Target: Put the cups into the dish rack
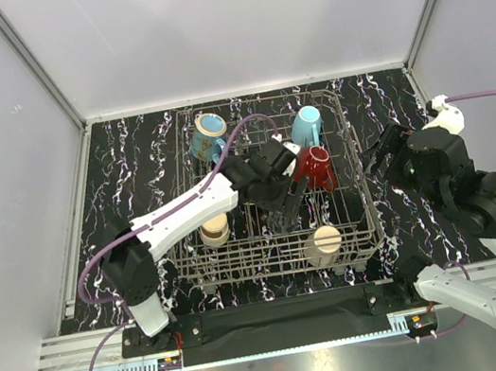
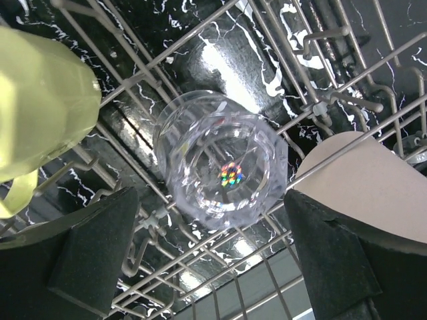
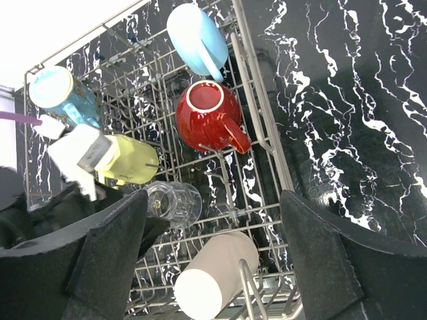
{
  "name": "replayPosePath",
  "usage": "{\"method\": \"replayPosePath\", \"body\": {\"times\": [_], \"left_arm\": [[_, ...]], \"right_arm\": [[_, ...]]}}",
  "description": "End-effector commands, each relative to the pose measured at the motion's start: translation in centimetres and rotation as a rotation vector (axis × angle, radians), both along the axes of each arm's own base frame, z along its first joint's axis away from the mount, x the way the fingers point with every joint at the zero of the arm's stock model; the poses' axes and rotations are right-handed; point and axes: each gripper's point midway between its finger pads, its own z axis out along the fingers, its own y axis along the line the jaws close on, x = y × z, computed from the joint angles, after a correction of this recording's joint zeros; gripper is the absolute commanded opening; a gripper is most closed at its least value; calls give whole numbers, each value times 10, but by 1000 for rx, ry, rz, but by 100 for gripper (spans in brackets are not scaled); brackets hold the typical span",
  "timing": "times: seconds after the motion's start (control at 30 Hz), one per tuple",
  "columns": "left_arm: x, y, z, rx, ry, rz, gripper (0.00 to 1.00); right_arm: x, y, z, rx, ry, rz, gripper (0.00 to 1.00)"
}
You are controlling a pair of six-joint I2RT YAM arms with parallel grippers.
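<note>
The table [image 1: 124, 164] had a black top veined with white. The grey wire dish rack [image 1: 262, 262] stood directly on it near the middle, with marbled surface showing on either side.

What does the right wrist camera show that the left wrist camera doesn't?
Only the right wrist view: the red mug, the light blue mug and a teal cup, all in the dish rack. Only the left wrist view: a close look at the left gripper, open, straddling the clear glass without touching it. Both: that glass, the yellow-green mug and the cream mug.
</note>
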Motion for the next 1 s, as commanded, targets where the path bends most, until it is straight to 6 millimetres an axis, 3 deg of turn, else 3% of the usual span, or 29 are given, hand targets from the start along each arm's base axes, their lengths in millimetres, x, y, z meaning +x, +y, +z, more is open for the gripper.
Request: {"method": "replayPosePath", "body": {"times": [0.0,0.07,0.1,0.17,0.2,0.27,0.3,0.37,0.4,0.47,0.57,0.63,0.67,0.7,0.77,0.93,0.97], "left_arm": [[9,-3,51,-132,-129,7,99],[9,4,73,-178,-181,28,99],[9,7,97,-243,-229,37,99],[7,15,113,-293,-276,59,99],[5,21,142,-380,-338,75,99],[3,33,156,-432,-388,110,99],[-1,43,185,-517,-447,125,99],[-3,54,196,-579,-489,158,99],[-10,67,214,-637,-523,169,99],[-20,83,226,-725,-562,190,99],[-31,95,239,-843,-600,202,99],[-43,108,230,-896,-605,199,99],[-51,115,242,-967,-631,194,99],[-53,115,228,-963,-618,188,99],[-62,124,231,-1015,-617,192,99],[-80,127,219,-1050,-594,125,99],[-86,130,225,-1092,-610,105,99]], "right_arm": [[6,6,2,16,-13,12,87],[6,8,-1,13,-4,18,88],[7,8,-1,14,-6,19,88],[7,10,-2,16,-2,29,88],[7,12,-3,13,1,39,89],[7,20,-4,25,4,80,90],[8,23,-9,21,15,91,90],[9,32,-13,33,30,134,96],[10,37,-23,27,57,149,100],[10,45,-33,35,98,178,99],[9,56,-50,51,157,212,100],[7,65,-59,80,174,248,100],[7,67,-60,95,175,246,100],[4,66,-64,104,176,245,100],[2,67,-69,120,165,252,100],[-4,67,-59,206,10,278,100],[-5,66,-64,199,-3,287,100]]}}
